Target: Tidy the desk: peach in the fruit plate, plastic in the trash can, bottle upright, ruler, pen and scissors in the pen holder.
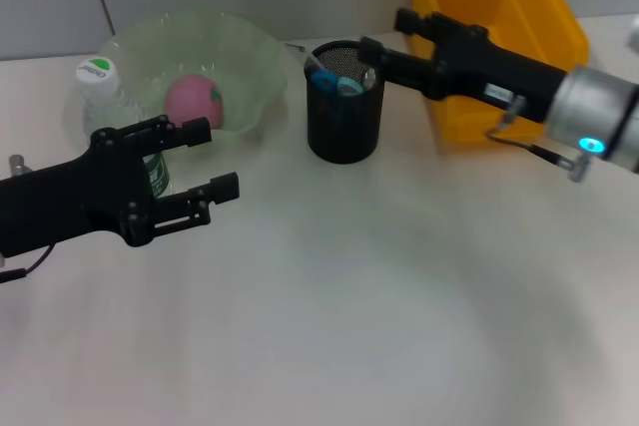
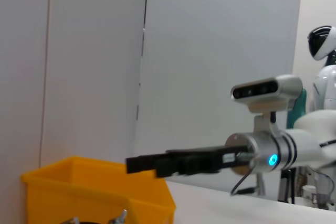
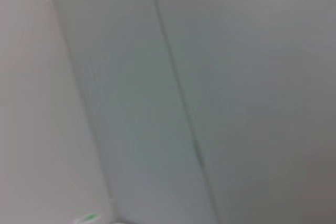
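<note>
Over the pen holder [image 1: 344, 102] rim | right gripper [image 1: 384, 37] hovers, grip unclear | left gripper [image 1: 215, 162] wide beside upright bottle [image 1: 110, 97]

- Pink peach [image 1: 194, 100] lies in the pale green fruit plate [image 1: 250, 57].
- Clear bottle [image 1: 108, 97] with white cap stands upright beside the plate.
- Black mesh pen holder [image 1: 343, 117] holds blue-handled items.
- Yellow trash can [image 1: 499, 7] stands behind.

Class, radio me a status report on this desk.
Left tool open beside upright bottle. Right tool over pen holder. Peach in fruit plate.
</note>
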Robot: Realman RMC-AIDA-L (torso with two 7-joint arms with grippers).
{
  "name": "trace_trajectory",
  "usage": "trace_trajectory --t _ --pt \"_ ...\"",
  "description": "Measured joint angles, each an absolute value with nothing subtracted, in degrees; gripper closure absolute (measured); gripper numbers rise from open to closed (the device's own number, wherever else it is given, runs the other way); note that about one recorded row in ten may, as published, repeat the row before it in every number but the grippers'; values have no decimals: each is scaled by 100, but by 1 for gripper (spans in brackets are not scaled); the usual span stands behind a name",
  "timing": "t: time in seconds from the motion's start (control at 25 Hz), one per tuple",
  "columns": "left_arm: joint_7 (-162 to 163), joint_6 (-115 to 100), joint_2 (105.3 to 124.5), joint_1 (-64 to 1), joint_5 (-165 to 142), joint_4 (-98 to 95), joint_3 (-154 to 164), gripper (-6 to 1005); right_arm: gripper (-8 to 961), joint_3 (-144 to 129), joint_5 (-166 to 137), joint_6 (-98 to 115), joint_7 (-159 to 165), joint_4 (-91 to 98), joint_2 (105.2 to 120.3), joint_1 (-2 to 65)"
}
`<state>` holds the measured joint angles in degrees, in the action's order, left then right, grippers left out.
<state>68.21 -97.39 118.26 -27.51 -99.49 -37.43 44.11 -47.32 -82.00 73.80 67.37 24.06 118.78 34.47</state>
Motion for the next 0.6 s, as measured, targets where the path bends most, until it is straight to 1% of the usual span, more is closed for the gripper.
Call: trace_trajectory --t 0.04,0.16,0.2,0.24,0.36,0.4,0.44,0.6 --pt "6869 -9740 11820 -2751 -9952 -3755 4464 265 232 -4902 -8315 7706 7146 2824 11816 3194" --pt "6937 -9740 11804 -2772 -9965 -3742 4534 265 174 -4964 -8758 8299 7525 3173 11608 3025" --pt "6937 -9740 11804 -2772 -9965 -3742 4534 265 155 -4964 -8758 8299 7525 3173 11608 3025" --pt "6970 -9740 11799 -2783 -9974 -3743 4584 265 136 -4946 -9138 8656 7730 3206 11443 3063" --pt "7109 -9741 11771 -2827 -9996 -3744 4676 265 138 -4938 -9615 9102 7856 3160 11234 3161" --pt "7109 -9741 11771 -2827 -9996 -3744 4676 265 138 -4938 -9615 9102 7856 3160 11234 3161" --pt "7211 -9749 11748 -2866 -10048 -3727 4701 266 139 -4930 -9789 9260 7869 3177 11181 3175" --pt "7374 -9762 11710 -2920 -10196 -3715 4705 266 140 -4939 -10009 9399 7874 3223 11144 3180"
